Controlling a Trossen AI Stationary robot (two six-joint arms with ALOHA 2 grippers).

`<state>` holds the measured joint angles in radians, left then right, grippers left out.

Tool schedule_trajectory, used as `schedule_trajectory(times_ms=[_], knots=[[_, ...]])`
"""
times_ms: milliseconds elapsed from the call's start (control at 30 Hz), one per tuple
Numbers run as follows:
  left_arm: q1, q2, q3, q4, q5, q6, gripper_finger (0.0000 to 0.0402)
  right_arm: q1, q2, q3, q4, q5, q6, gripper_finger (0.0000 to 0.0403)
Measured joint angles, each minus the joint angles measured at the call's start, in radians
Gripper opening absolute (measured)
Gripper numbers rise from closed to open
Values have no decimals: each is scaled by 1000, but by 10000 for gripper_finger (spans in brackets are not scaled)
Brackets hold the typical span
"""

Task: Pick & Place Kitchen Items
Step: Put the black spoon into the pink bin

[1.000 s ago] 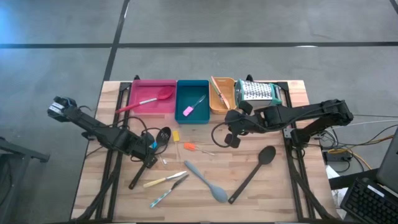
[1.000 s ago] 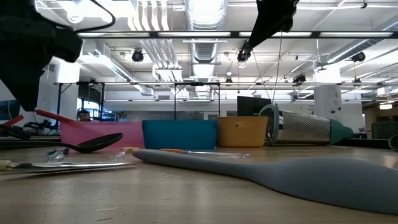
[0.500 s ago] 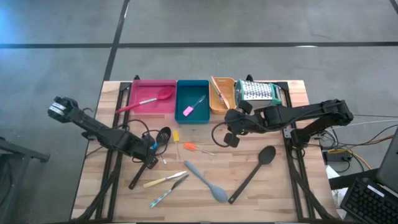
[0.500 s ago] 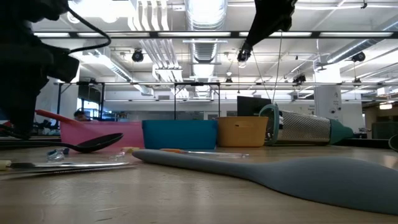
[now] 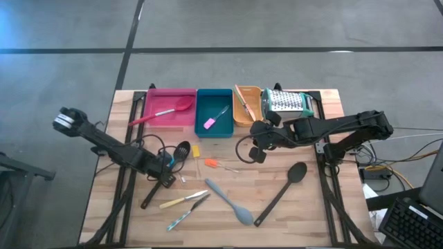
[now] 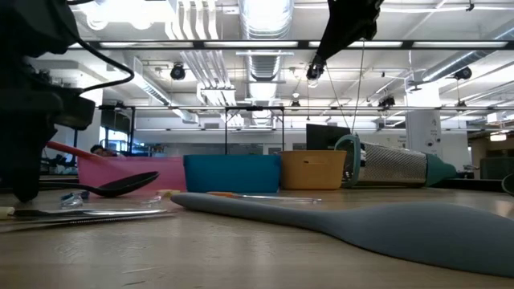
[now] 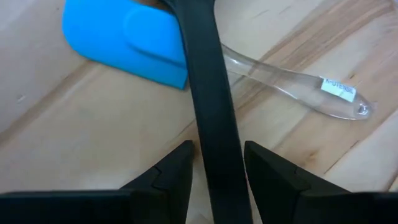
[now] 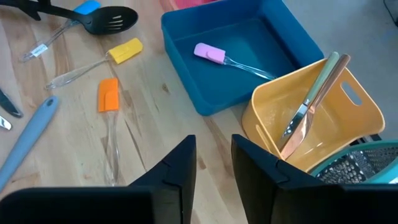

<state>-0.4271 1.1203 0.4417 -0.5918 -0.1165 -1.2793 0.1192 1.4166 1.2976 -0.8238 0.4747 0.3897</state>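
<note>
1. High view: the left gripper (image 5: pixel 165 178) sits on the handle of the slotted black spoon (image 5: pixel 181 150) at the table's (image 5: pixel 325 221) 8 o'clock. The right gripper (image 5: pixel 255 153) hovers over bare wood near the orange tray (image 5: pixel 237 116), with the grey spoon (image 5: pixel 231 202) and the second black spoon (image 5: pixel 280 192) towards 5 o'clock.
2. Low view: the pink tray (image 6: pixel 128 170), teal tray (image 6: pixel 231 172) and grater (image 6: pixel 393 166) line the far edge.
3. Left wrist view: the fingers (image 7: pixel 177 169) straddle the black handle (image 7: pixel 208 99); whether they are clamped I cannot tell.
4. Right wrist view: the fingers (image 8: pixel 177 163) stand slightly apart, empty.
</note>
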Motion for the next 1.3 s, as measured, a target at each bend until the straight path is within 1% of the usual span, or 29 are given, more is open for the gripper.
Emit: schedule_trajectory(times_ms=[133,300,433,600,667,767,933,1033,1133,1300], knots=[[0,-1,-8,2,-3,7,136,0,0,0,0,0,0,100],[0,1,6,-11,-13,24,77,0,0,0,0,0,-1,97],[0,0,42,2,-52,43,76,0,0,0,0,0,-4,81],[0,-19,129,-11,-101,170,76,0,0,0,0,-1,-5,58],[0,-29,176,-25,-137,242,76,0,0,0,-1,-1,-4,50],[0,-45,254,-31,-220,387,76,0,0,0,-1,-1,-5,40],[6,-51,387,-55,-393,704,76,0,0,0,0,-1,-5,28],[38,-52,462,-97,-465,868,76,0,0,0,0,-2,-5,27],[109,-52,526,-158,-479,996,76,0,0,0,0,-2,-5,32],[289,-52,609,-340,-469,1131,76,0,0,0,-1,-3,-5,40]])
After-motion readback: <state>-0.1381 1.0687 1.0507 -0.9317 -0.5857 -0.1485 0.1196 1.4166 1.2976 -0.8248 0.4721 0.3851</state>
